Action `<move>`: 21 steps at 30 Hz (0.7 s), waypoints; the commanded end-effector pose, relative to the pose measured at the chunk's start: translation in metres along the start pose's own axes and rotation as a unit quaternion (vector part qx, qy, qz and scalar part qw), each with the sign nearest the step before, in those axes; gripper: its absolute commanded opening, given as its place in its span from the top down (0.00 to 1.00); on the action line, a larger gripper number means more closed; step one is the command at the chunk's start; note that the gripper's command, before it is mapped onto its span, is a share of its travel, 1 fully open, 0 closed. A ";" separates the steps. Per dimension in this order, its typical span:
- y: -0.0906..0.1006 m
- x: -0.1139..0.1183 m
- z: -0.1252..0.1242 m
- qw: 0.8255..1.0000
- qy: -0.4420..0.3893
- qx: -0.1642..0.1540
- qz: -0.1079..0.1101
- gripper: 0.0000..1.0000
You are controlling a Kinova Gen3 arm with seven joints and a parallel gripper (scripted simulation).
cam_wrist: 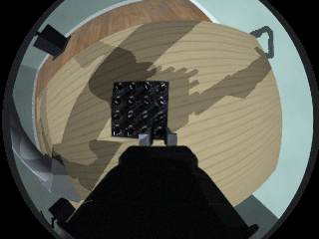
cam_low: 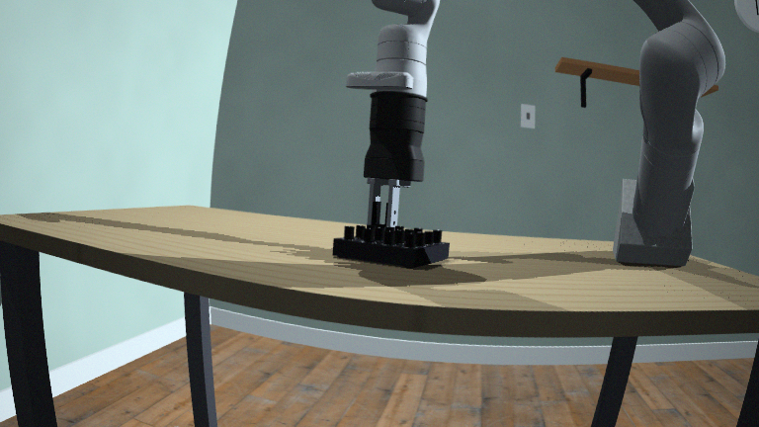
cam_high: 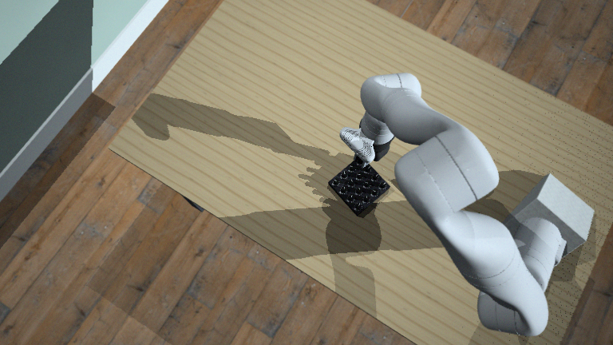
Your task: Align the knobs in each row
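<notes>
Your black two-finger gripper (cam_low: 384, 219) hangs straight down from the grey arm over the small black square knob box (cam_low: 389, 251), which stands flat on the pale striped wooden desk (cam_low: 167, 243), near its middle and well apart from the arm's grey block pedestal (cam_low: 626, 243). In the exterior view the fingers (cam_low: 394, 205) reach down to the far edge of the box, just above or at the tops of the outermost knobs; the vertical pose makes sense, since a knob has to be pinched from above and twisted about its own axis.

The fingers are released: they stand part-way spread with a gap showing between them, and nothing looks gripped. Whether they bracket one knob or sit just over it, you cannot tell from these views (the top view hides the tips under the wrist).

In the wrist view the box (cam_wrist: 140, 108) lies just ahead of the fingertips, its rows of knobs visible only as dark bumps.

Don't count on reading anything: the printed knob names, the rings of marks and the white pointer lines are too small and dark to make out, and the socket side can't be picked out either.
</notes>
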State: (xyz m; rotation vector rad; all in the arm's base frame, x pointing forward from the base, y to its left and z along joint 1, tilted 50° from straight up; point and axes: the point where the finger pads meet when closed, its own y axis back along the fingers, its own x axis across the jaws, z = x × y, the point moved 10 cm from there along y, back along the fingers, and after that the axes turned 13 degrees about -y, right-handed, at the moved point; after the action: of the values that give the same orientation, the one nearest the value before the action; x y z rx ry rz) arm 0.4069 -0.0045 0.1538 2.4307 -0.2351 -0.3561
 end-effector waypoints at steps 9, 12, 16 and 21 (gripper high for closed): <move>0.023 0.001 0.000 1.000 0.000 -0.001 0.003 0.54; 0.030 0.001 0.000 1.000 0.000 -0.001 0.003 0.54; 0.036 0.001 0.000 1.000 0.000 -0.001 0.003 0.54; 0.036 0.001 0.000 1.000 0.000 -0.001 0.003 0.54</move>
State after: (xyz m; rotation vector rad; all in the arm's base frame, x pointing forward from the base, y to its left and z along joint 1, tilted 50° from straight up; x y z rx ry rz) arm 0.4046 -0.0314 0.1758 2.4296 -0.2384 -0.3550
